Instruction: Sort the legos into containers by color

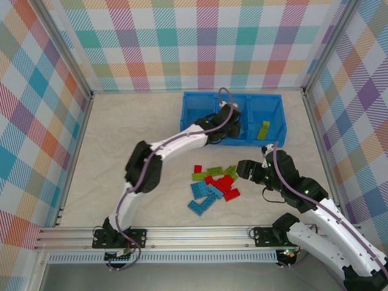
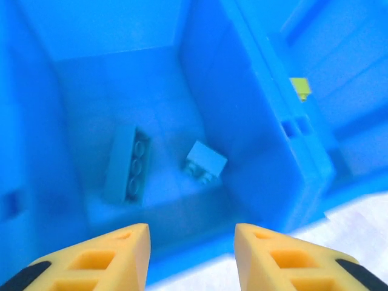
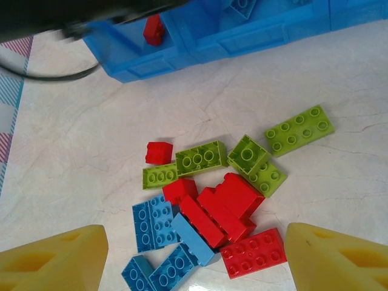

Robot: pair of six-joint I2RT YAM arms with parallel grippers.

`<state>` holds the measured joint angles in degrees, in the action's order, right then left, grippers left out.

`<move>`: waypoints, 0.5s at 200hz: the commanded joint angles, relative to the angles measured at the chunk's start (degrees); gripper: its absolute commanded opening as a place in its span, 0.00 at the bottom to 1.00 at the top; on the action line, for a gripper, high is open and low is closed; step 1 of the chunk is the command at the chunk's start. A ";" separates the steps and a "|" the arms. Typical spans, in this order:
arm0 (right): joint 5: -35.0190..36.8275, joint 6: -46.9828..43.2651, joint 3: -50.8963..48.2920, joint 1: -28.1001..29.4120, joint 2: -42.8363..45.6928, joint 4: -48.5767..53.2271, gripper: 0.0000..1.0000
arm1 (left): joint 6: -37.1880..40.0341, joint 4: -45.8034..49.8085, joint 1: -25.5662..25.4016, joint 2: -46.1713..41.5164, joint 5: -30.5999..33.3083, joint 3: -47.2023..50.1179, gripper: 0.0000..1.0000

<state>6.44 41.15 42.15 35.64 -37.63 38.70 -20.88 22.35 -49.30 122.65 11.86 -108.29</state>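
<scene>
Left wrist: left gripper (image 2: 191, 235) parted over compartment (image 2: 109, 36), two blue legos (image 2: 128, 165) inside

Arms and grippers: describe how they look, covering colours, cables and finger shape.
Both the left arm and the right arm have white links joined by black joint housings, with a greyish-purple cable looped along each. The left gripper and the right gripper carry yellow wedge-shaped fingers; the left pair shows recessed pockets and black patches at the outer edges.

Overhead onto whole table (image 1: 121, 133), left wrist close into blue bin (image 2: 242, 121), right wrist over brick pile (image 3: 218, 206), bin shared
</scene>
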 commanded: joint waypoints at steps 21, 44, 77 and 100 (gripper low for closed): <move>-6.45 -1.94 -3.20 -0.14 -0.35 -3.93 0.78 | -5.11 3.01 -1.23 -25.30 3.39 20.58 0.40; -13.25 -4.69 -4.06 -0.04 -3.35 -7.95 0.78 | -6.36 8.96 -1.39 -31.73 5.18 29.79 0.39; -17.97 -5.05 -3.33 0.11 -9.33 -11.64 0.77 | -7.12 12.09 -1.30 -33.07 4.06 38.21 0.42; -18.05 -4.45 -3.30 0.22 -10.18 -13.18 0.78 | -5.62 10.46 -1.24 -29.71 -1.39 39.67 0.52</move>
<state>-8.21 37.63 38.61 35.62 -47.31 30.09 -26.65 30.63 -50.22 89.52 14.98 -70.11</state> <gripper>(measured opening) 0.775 0.465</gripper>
